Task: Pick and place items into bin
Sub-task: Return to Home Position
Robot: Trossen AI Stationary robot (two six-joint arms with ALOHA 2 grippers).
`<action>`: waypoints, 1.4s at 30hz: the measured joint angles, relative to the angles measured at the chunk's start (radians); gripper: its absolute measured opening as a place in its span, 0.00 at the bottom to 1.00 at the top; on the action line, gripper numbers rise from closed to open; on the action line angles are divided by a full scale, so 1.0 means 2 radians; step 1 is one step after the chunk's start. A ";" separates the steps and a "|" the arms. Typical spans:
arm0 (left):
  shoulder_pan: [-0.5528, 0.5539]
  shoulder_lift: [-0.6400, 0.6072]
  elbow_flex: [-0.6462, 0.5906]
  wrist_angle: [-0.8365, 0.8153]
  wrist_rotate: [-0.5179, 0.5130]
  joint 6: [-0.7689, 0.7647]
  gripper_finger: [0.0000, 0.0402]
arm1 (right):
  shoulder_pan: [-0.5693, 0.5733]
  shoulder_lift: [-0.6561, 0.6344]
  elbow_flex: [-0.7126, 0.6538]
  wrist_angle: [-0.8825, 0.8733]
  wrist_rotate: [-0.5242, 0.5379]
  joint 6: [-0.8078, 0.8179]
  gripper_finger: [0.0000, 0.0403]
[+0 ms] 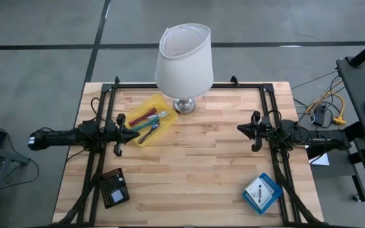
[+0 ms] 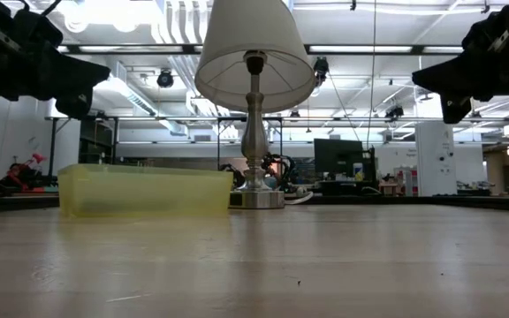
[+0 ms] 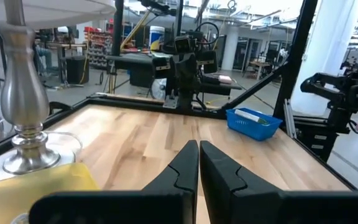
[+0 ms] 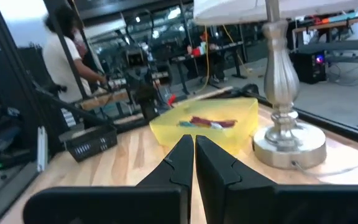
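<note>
Two arms are hovering over the desk, neither carrying anything. Left tool is sitting at 9 o'clock, fingers pressed together and empty, its tip just beside the yellow bin. Right tool is sitting at 3 o'clock, fingers pressed together too, empty. In the low view both are hanging clear above the wood. Yellow bin is lying at 10 o'clock, holding a magenta stick, a teal marker and more thin sticks. Blue bin is sitting at 5 o'clock with a white card inside. Black bin is sitting at 7 o'clock, contents too dark to tell. Lamp is standing at 12 o'clock, near the yellow bin.
</note>
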 joint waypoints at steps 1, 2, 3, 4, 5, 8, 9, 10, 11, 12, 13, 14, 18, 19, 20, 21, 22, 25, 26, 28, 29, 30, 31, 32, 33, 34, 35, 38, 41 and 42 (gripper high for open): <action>0.000 0.000 0.000 0.000 0.002 -0.001 0.00 | 0.000 0.000 0.000 -0.006 0.000 -0.002 0.02; 0.000 0.000 0.000 0.000 0.006 -0.001 0.00 | 0.000 0.000 0.000 -0.010 0.000 -0.003 0.02; 0.000 0.001 0.000 0.000 0.008 -0.001 0.00 | 0.000 0.000 0.000 -0.016 0.000 -0.004 0.02; 0.000 0.001 0.000 0.000 0.008 -0.001 0.00 | 0.000 0.001 0.000 -0.018 -0.001 -0.004 0.02; 0.000 0.000 0.000 0.000 0.009 -0.001 0.00 | 0.000 0.003 0.000 -0.018 -0.001 -0.008 0.02; 0.000 0.000 0.000 0.001 0.010 -0.001 0.00 | 0.000 0.005 0.000 -0.018 -0.002 -0.022 0.02; 0.000 0.001 0.000 0.001 0.011 -0.001 0.00 | 0.000 0.005 0.000 -0.018 -0.002 -0.029 0.02; 0.000 0.001 0.000 0.001 0.011 -0.001 0.00 | 0.000 0.005 0.000 -0.018 -0.003 -0.035 0.02; 0.000 0.001 -0.001 0.001 0.011 -0.001 0.00 | 0.000 0.004 0.000 -0.018 -0.003 -0.040 0.02; 0.000 0.001 -0.001 0.001 0.011 -0.001 0.00 | 0.000 0.004 0.000 -0.017 -0.003 -0.040 0.02; 0.000 0.001 -0.001 0.001 0.011 -0.001 0.00 | 0.000 0.004 0.000 -0.017 -0.003 -0.040 0.02; 0.000 0.002 -0.001 0.001 0.011 -0.001 0.00 | 0.000 0.004 0.000 -0.017 -0.003 -0.039 0.02; 0.000 0.002 -0.001 0.001 0.011 0.000 0.00 | 0.000 0.005 0.000 -0.017 -0.003 -0.039 0.02; 0.000 0.003 -0.001 0.001 0.011 0.000 0.00 | 0.000 0.004 0.000 -0.017 -0.003 -0.039 0.02; 0.000 0.003 -0.001 0.001 0.011 0.000 0.00 | 0.000 0.004 0.000 -0.017 -0.003 -0.039 0.02; 0.000 0.003 -0.001 0.001 0.011 0.000 0.00 | 0.000 0.005 0.000 -0.017 -0.003 -0.039 0.02; 0.000 0.004 -0.001 0.002 0.011 0.000 0.00 | 0.000 0.005 0.000 -0.017 -0.003 -0.039 0.02; 0.000 0.005 -0.001 0.001 0.011 0.000 0.00 | 0.000 0.005 0.000 -0.017 -0.003 -0.038 0.02; 0.000 0.005 -0.001 0.002 0.011 0.000 0.00 | 0.000 0.005 0.000 -0.017 -0.003 -0.039 0.02; 0.000 0.006 -0.001 0.001 0.011 0.000 0.00 | 0.000 0.005 0.000 -0.017 -0.003 -0.038 0.02; 0.000 0.006 -0.001 0.001 0.011 0.000 0.00 | 0.000 0.005 0.000 -0.017 -0.003 -0.038 0.02; 0.000 0.005 -0.001 0.002 0.011 0.000 0.00 | 0.000 0.004 0.000 -0.017 -0.003 -0.038 0.02; 0.000 0.006 -0.001 0.002 0.011 0.000 0.00 | 0.000 0.004 0.000 -0.017 -0.003 -0.038 0.02; 0.000 0.006 -0.001 0.001 0.011 0.000 0.00 | 0.000 0.004 0.000 -0.017 -0.003 -0.039 0.02; 0.000 0.005 -0.001 0.001 0.011 0.000 0.00 | 0.000 0.005 0.000 -0.017 -0.003 -0.038 0.02; 0.000 0.005 -0.001 0.001 0.011 0.000 0.00 | 0.000 0.005 0.000 -0.017 -0.003 -0.038 0.02; 0.000 0.005 -0.001 0.002 0.011 0.000 0.00 | 0.000 0.005 0.000 -0.016 -0.003 -0.037 0.02; 0.000 0.005 -0.001 0.001 0.011 0.000 0.00 | 0.000 0.004 0.000 -0.016 -0.002 -0.038 0.02; 0.000 0.006 -0.001 0.001 0.011 0.000 0.00 | 0.000 0.004 0.000 -0.016 -0.003 -0.037 0.02; 0.000 0.006 -0.001 0.001 0.011 0.000 0.00 | 0.000 0.004 0.000 -0.017 -0.003 -0.037 0.02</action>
